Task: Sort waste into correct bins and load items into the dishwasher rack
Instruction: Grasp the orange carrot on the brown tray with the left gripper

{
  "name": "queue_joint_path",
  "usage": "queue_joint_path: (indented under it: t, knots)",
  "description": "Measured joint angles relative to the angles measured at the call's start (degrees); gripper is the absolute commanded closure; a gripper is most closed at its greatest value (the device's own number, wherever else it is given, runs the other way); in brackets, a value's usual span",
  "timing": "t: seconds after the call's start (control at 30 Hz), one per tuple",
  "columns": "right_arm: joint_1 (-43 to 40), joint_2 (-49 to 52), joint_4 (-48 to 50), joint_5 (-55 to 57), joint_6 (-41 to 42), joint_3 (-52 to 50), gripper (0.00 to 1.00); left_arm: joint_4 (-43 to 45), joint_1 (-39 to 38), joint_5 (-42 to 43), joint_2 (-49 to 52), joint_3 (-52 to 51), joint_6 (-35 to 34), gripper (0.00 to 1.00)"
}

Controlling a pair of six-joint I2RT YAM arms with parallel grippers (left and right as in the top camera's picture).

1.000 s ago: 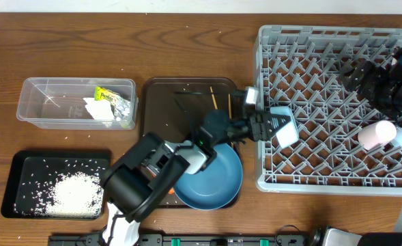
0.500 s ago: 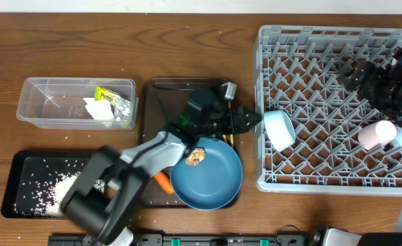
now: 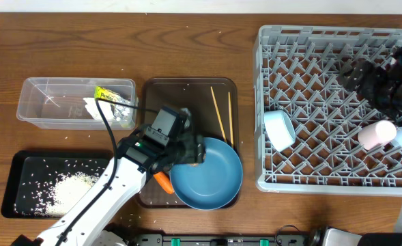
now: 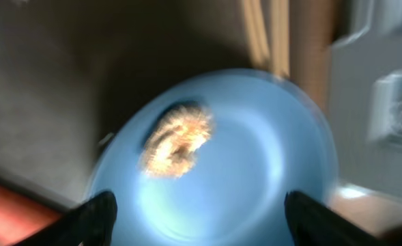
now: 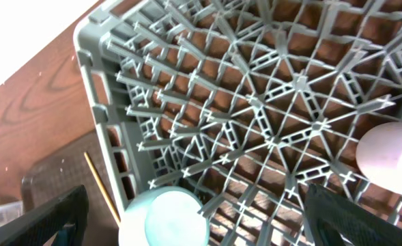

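Note:
My left gripper [image 3: 189,149] [image 4: 202,217] is open and empty, low over the left part of the large blue plate [image 3: 211,179] [image 4: 255,171]. A small brown food lump [image 4: 177,137] lies on the plate. The orange carrot [image 3: 163,182] lies by the plate's left rim. The chopsticks [image 3: 221,116] lie on the brown serving tray [image 3: 180,92]. The light blue cup [image 3: 279,128] [image 5: 166,219] lies on its side in the grey dishwasher rack [image 3: 337,41]. The pink cup [image 3: 378,133] [image 5: 392,157] is at the rack's right. My right gripper [image 3: 368,76] [image 5: 204,219] is open above the rack. The light blue bowl is partly in view.
The clear tub [image 3: 50,102] at the left holds the yellow-green wrapper [image 3: 105,93] and crumpled white paper and foil [image 3: 112,109]. The black tray [image 3: 23,171] at the front left holds white rice [image 3: 71,191]. Bare wooden table lies along the far edge.
My left gripper let go of the light blue cup in the rack's left side and drew back left to hover over the blue plate. The right arm has not moved.

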Motion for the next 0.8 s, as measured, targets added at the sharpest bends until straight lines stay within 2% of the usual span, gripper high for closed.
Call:
queue_joint_path:
  t: [0.13, 0.3, 0.53, 0.57, 0.7, 0.8]
  knots:
    - [1.49, 0.00, 0.04, -0.07, 0.00, -0.02, 0.06, -8.04, -0.02, -3.39, 0.31, 0.00, 2.12, 0.30]
    - [1.55, 0.00, 0.02, -0.02, 0.00, -0.02, 0.06, -9.57, -0.02, -6.12, 0.33, 0.00, 2.91, 0.30]
    - [1.55, 0.00, 0.02, -0.04, 0.00, -0.02, 0.06, -13.70, 1.84, -14.73, 0.33, 0.00, -4.46, 0.32]
    - [1.55, 0.00, 0.02, -0.04, 0.00, -0.02, 0.06, -13.70, 2.49, -15.43, 0.33, 0.00, -5.64, 0.29]
    - [1.55, 0.00, -0.04, -0.02, 0.00, -0.02, 0.06, -13.25, 5.11, -16.92, 0.33, -0.33, -11.37, 0.01]
    - [1.55, 0.00, -0.26, -0.02, 0.00, -0.02, 0.06, -11.47, 7.10, -17.33, 0.33, -2.86, -18.40, 0.01]
